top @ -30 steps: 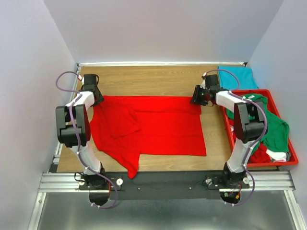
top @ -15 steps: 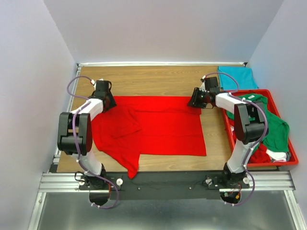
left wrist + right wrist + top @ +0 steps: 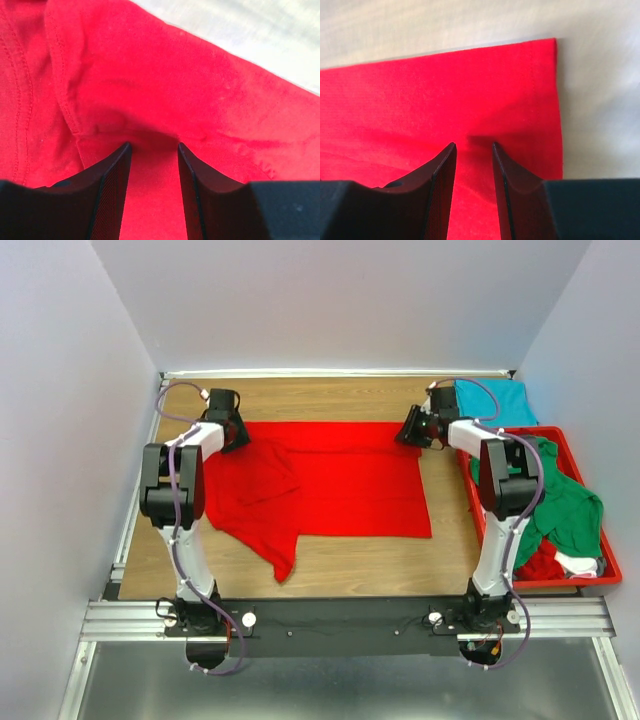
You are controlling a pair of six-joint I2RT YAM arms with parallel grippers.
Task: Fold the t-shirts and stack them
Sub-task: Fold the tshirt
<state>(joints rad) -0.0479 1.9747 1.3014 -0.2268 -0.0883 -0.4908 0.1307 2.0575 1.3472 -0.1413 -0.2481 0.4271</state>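
**A:** Where was the red t-shirt (image 3: pixel 340 490)?

**B:** It lay mostly flat across the middle of the worktop (image 3: pixel 320 400), with one sleeve trailing toward 7 o'clock.

**A:** And the jaws?

**B:** The left jaws were part open, pressing on the shirt's 10 o'clock corner, with the cloth puckered between them. The right jaws pressed on the hem corner at 2 o'clock the same way.

**A:** Any other shirts?

**B:** A teal t-shirt (image 3: pixel 495 402) lay flat at the worktop's 1 o'clock corner. A green t-shirt (image 3: pixel 565 505) was heaped in the red tray (image 3: pixel 612 575) at 3 o'clock, over some red and white cloth.
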